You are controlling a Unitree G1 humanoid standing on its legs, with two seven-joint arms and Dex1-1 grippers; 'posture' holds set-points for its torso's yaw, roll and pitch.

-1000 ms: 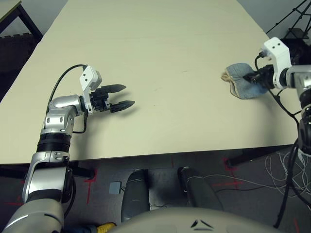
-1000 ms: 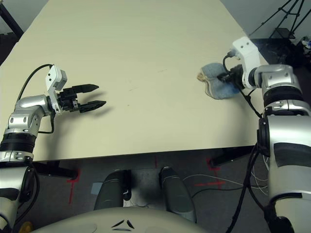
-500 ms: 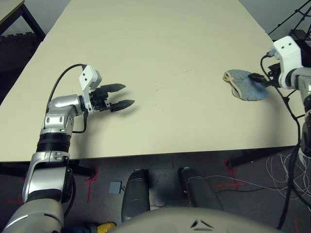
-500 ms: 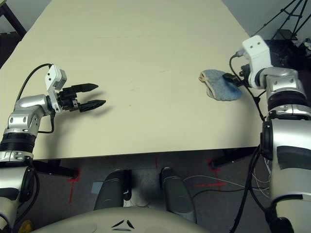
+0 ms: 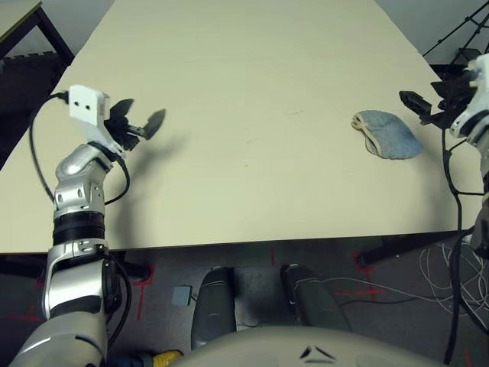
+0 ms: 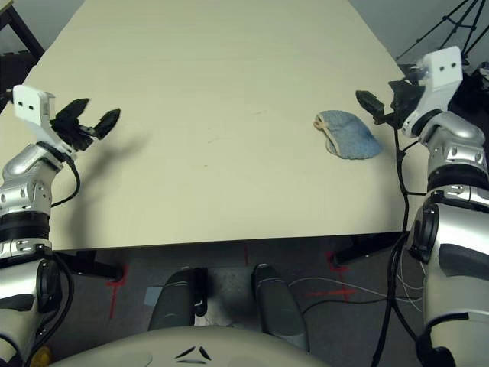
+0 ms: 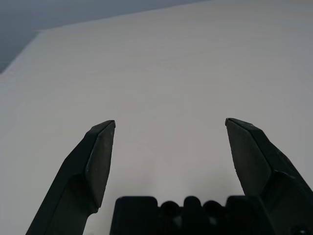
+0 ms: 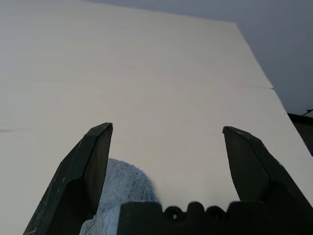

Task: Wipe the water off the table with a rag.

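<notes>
The light-blue rag (image 5: 386, 134) with its cream edge lies loose on the right part of the pale cream table (image 5: 252, 61). My right gripper (image 6: 380, 98) hangs open above the table's right edge, just right of the rag and apart from it. In the right wrist view the rag (image 8: 120, 192) lies below the open fingers (image 8: 93, 161). My left gripper (image 5: 140, 116) is raised over the table's left side, open with nothing in it. In the left wrist view its gripper (image 7: 168, 128) faces bare tabletop. Of the water, a few faint tiny specks (image 5: 248, 142) mark the middle.
A smaller tan tabletop with black legs (image 5: 19, 19) stands at the far left. A black tripod (image 5: 466, 30) and floor cables (image 5: 451, 267) lie beyond the table's right edge. The table's front edge (image 5: 252, 243) runs close to my body.
My right gripper opened, let go of the rag and drew back up to the right; the rag stayed on the table. My left gripper rose and swung left.
</notes>
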